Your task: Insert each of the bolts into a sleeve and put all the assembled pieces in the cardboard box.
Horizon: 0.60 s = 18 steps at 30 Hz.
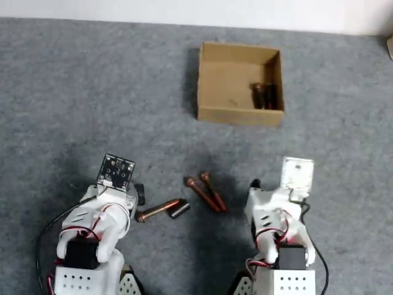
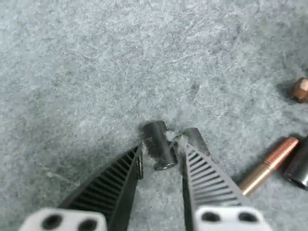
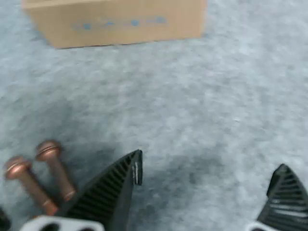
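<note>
Left hand [image 2: 161,147] low over grey carpet [image 1: 92,92], white band [image 1: 184,9] beyond.

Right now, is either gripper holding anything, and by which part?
A black sleeve is held. The left gripper is part shut on the middle of the black sleeve, clamping it between its fingertips. The right gripper is open and empty.

Two arms in white moulded shells: the left arm [image 1: 98,224] and the right arm [image 1: 279,230]. Black servo blocks [image 1: 80,253] sit within the links, and red, white and black cables [image 1: 86,231] loop beside them. The left wrist bears a black square circuit board [image 1: 116,171], the right a white square plate [image 1: 298,173]. The left claw [image 2: 162,147] and right claw [image 3: 209,161] have black, tapered, ribbed fingers on white bases with round holes.
</note>
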Each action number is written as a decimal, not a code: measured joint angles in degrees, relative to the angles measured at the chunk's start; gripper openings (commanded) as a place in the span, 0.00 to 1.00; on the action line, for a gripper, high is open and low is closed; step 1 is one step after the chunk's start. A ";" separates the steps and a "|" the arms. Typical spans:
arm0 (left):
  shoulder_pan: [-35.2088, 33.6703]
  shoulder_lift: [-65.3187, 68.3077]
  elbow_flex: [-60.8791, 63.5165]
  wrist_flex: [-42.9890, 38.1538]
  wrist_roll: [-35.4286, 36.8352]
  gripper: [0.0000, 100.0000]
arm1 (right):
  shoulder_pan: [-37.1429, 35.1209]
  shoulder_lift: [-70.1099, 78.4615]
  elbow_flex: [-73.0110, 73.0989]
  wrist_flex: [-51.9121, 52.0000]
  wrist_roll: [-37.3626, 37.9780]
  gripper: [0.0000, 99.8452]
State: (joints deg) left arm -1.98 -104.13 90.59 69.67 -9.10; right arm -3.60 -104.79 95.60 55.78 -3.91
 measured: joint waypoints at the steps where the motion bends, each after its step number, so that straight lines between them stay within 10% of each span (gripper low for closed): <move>1: 0.00 0.00 0.00 0.00 0.00 0.13 | -1.41 0.00 0.00 0.00 0.18 0.38; 18: 5.36 -0.18 5.27 2.64 0.09 0.13 | -3.34 0.00 0.09 0.00 0.79 0.38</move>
State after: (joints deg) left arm 3.38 -104.31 95.87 72.31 -9.01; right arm -6.95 -104.79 95.69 55.78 -3.12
